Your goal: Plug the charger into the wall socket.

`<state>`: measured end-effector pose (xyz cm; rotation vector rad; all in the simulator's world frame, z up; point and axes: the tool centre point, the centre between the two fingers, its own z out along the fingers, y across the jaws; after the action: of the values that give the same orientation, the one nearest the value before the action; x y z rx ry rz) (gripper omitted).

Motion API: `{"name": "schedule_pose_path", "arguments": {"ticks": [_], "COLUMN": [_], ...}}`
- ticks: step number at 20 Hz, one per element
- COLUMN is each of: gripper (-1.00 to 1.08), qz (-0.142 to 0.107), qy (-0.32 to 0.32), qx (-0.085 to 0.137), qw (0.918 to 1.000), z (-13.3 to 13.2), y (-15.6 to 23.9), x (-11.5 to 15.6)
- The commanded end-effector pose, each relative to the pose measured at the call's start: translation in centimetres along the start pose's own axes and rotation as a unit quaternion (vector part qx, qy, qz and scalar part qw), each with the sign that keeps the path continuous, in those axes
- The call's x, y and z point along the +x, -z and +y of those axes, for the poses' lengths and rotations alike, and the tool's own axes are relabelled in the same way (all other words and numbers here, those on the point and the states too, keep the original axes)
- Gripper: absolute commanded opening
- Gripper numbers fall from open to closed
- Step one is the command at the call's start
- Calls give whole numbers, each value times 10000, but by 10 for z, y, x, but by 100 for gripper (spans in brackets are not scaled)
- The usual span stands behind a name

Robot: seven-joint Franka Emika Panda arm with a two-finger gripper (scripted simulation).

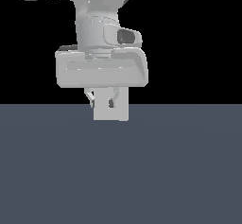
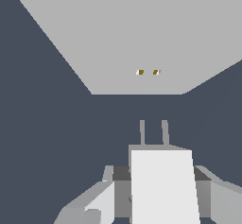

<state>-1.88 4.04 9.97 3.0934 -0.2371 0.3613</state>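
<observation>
In the wrist view, my gripper (image 2: 160, 197) is shut on the charger (image 2: 163, 185), a small white box whose two grey prongs (image 2: 142, 132) point at the wall socket (image 2: 118, 38). The socket is a flat white slab standing ahead, with two tiny orange-dark holes (image 2: 147, 72) in its face. A strip of dark floor separates the prong tips from the slab, and the prongs sit almost in line with the holes. In the exterior view, the gripper (image 1: 103, 101) hangs under the hand over a white square (image 1: 111, 113). I cannot tell there whether that square is charger or socket.
A plain dark blue-grey floor (image 1: 179, 171) spreads around the socket and under the hand. The arm's grey wrist and hand (image 1: 101, 69) fill the upper middle of the exterior view against a black background.
</observation>
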Motion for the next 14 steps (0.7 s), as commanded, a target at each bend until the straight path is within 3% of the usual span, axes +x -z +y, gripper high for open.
{"name": "schedule_pose_path", "arguments": {"ticks": [1,14], "gripper": [-100,-100], "qz": [-3,-5], "qy": [29,24], "qx": [7,9], "qw": [10000,10000], "z": [-1,-1], "y": [1,-3], "x": [0,15]}}
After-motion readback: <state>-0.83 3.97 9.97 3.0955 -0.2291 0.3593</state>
